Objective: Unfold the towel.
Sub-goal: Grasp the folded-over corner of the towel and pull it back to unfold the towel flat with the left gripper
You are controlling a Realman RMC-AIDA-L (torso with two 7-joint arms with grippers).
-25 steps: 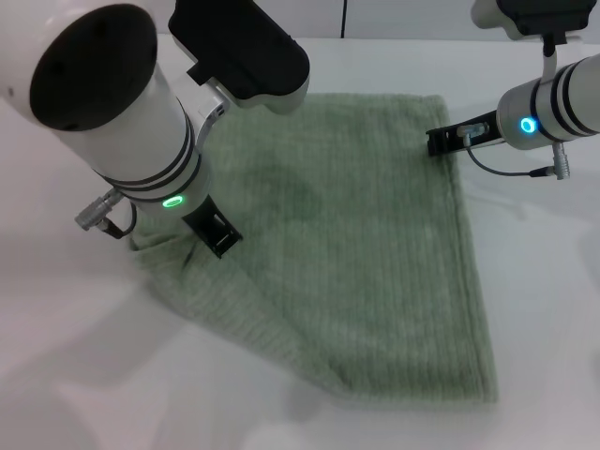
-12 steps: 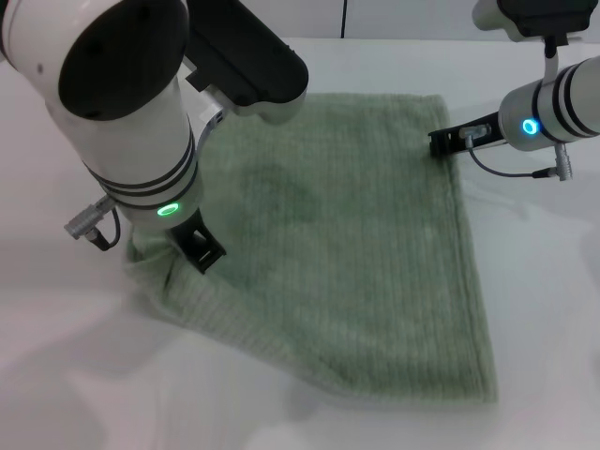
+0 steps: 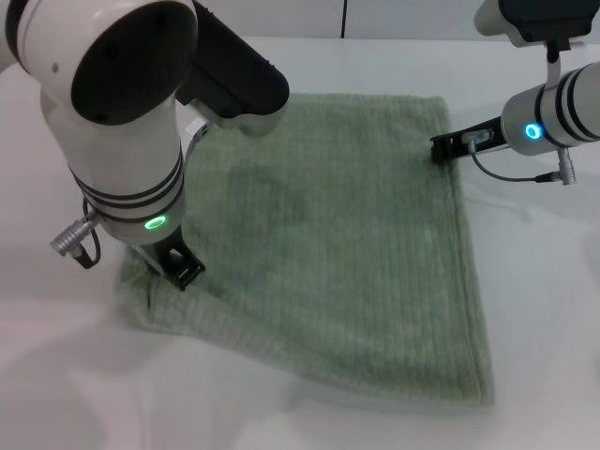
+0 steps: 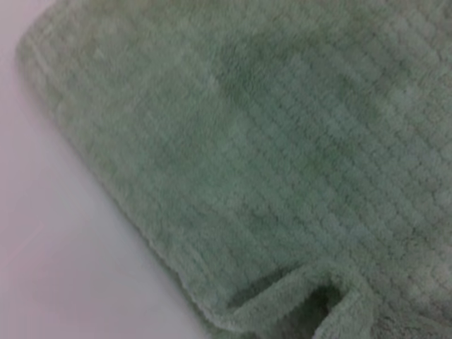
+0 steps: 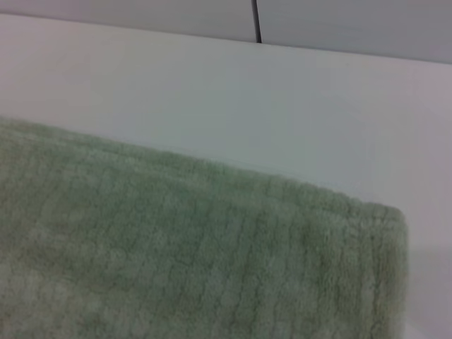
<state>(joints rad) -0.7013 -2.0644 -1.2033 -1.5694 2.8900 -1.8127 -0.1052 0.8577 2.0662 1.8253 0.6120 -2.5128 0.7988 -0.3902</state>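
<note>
Lying nearly flat on the white surface, the towel spreads as a pale green, ribbed square across the middle of the workspace. Its near-left corner is still rumpled, with a small fold of cloth curled up at the hem (the left wrist view shows that curl plainly at the towel's edge). The left gripper is down on that bunched corner, its dark fingers pinched together on the cloth. The right gripper sits low at the far-right corner, touching the towel's edge; whether its fingers are clamped on the hem I cannot tell. From the right wrist view, the towel's far-right corner lies smooth and rounded against the surface.
</note>
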